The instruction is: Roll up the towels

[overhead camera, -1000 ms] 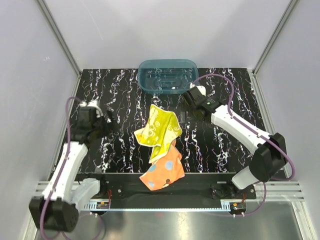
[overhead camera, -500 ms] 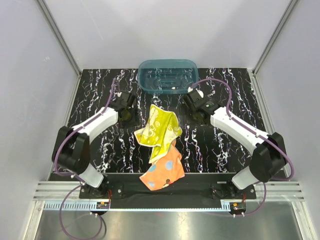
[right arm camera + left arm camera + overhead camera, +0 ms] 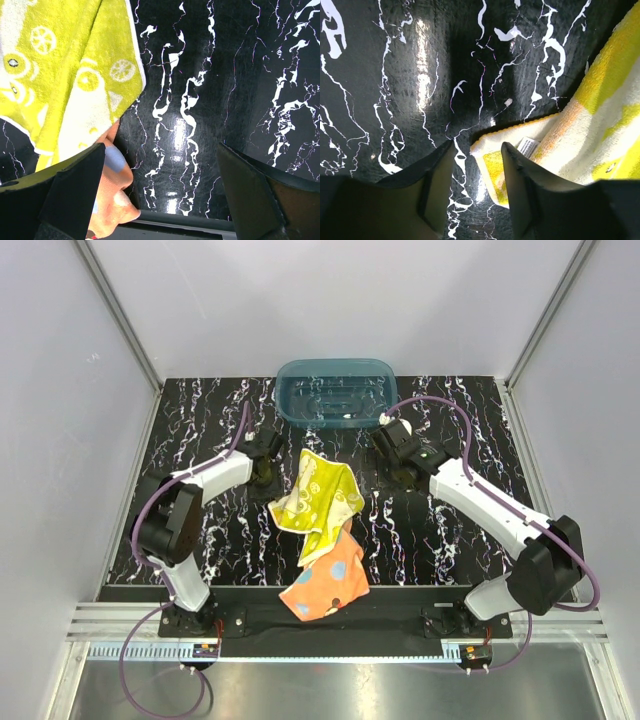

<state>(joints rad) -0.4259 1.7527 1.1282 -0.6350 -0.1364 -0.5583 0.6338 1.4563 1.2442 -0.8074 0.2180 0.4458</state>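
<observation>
The yellow towel [image 3: 318,493] lies crumpled at the table's middle, overlapping the orange towel [image 3: 326,582] nearer the front edge. My left gripper [image 3: 268,468] is partly open just left of the yellow towel; in the left wrist view [image 3: 476,165] its jaws stand around the towel's corner [image 3: 492,160], closing on it. My right gripper [image 3: 404,472] is open and empty, above bare table to the right of the towels. The right wrist view shows the yellow towel [image 3: 75,75] and the orange towel [image 3: 112,190] to the left of its fingers [image 3: 80,190].
A teal translucent tub [image 3: 336,392] stands at the back middle of the black marbled table [image 3: 450,420]. Grey walls and metal posts surround the table. The arm bases sit along the front rail.
My left arm has swung from the table's left side to the yellow towel's left corner. My right gripper has barely moved.
</observation>
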